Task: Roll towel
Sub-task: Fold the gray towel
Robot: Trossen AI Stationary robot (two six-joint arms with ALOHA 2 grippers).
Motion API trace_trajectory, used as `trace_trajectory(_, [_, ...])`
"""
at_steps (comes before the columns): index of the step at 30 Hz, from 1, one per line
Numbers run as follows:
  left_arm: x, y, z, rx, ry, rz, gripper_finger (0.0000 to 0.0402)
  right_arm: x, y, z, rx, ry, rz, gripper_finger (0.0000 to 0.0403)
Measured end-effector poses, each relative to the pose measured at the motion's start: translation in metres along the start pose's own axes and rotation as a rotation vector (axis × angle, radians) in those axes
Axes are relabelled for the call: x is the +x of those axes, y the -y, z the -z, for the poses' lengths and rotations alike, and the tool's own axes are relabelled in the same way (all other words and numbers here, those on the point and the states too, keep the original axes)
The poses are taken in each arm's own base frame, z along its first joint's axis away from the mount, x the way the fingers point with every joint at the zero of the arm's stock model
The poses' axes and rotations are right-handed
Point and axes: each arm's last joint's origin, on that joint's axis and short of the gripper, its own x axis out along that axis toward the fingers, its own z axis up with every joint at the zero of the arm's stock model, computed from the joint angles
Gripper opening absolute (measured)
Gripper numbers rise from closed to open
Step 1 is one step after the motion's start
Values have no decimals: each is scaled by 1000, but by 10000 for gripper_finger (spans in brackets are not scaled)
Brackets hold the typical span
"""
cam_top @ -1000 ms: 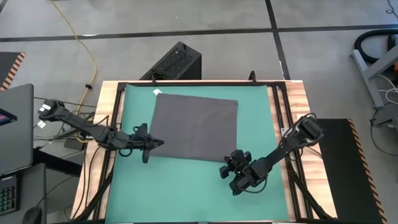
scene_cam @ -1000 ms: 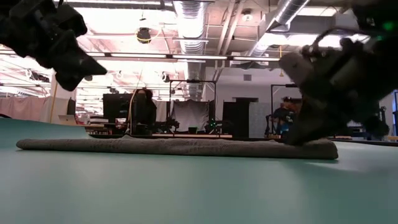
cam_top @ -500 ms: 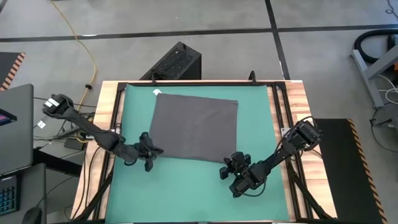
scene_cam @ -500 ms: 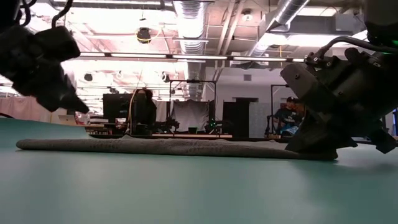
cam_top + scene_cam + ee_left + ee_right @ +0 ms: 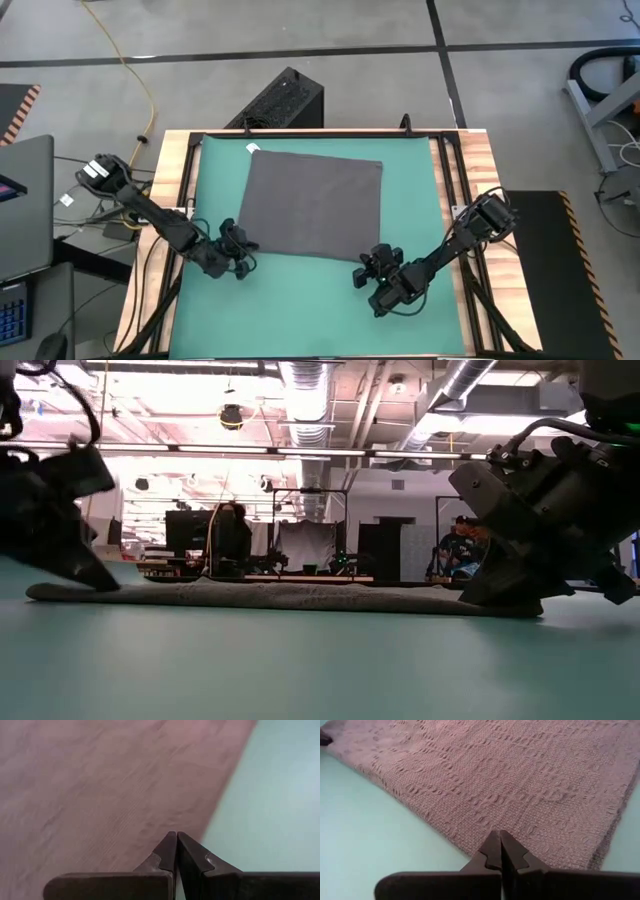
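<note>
1. The left gripper (image 5: 176,842) has its jaws pressed together on nothing. Its tips sit low at the towel's (image 5: 312,203) near-left corner, right at the edge where cloth meets mat (image 5: 420,190).
2. The right gripper (image 5: 499,845) is likewise closed and empty, its tips at the towel's near edge by the near-right corner.
3. In the low view both grippers are down at mat height, one at each end of the towel's near edge; whether the tips touch the cloth cannot be told.
4. The towel lies flat and unrolled on the mat, toward its far side, slightly skewed, with a white tag (image 5: 252,149) at its far-left corner.
5. Judgement: the roll has not begun; the grippers look set to lift or tuck the near edge.
6. Risk: closed tips can only push, so the thin edge may slide or bunch away from them instead of turning over.
7. Risk: if one gripper moves ahead of the other, the already skewed towel would roll crooked, into a cone.
8. Risk: tips pressed too low could drag the mat, wrinkling it under the towel.
</note>
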Motion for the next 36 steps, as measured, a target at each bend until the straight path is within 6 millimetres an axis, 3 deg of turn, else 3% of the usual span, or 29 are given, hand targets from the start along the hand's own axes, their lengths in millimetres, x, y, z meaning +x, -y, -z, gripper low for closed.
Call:
trace_trajectory(9, [7,5,12,-42,-38,1,0,-7,-12,-5,-46,-20,-22,10])
trace_trajectory(14, [7,6,12,-43,-50,21,0,-35,-28,-35,-154,19,-20,15])
trace_trajectory(18, [7,6,13,-43,-63,30,0,-44,-21,-49,-210,63,53,15])
trace_trajectory(20, [7,7,13,-47,-65,39,0,-47,-29,-56,-188,119,0,15])
trace_trajectory(23, [7,7,12,-49,-60,44,0,-35,-51,-65,-196,155,-97,15])
trace_trajectory(27, [7,9,11,-35,-47,59,0,0,-78,-76,-269,182,-215,14])
trace_trajectory(31, [7,10,10,-43,-36,72,0,27,-83,-83,-229,227,-224,12])
trace_trajectory(36, [6,11,9,-49,-30,79,0,46,-87,-75,-232,195,-285,11])
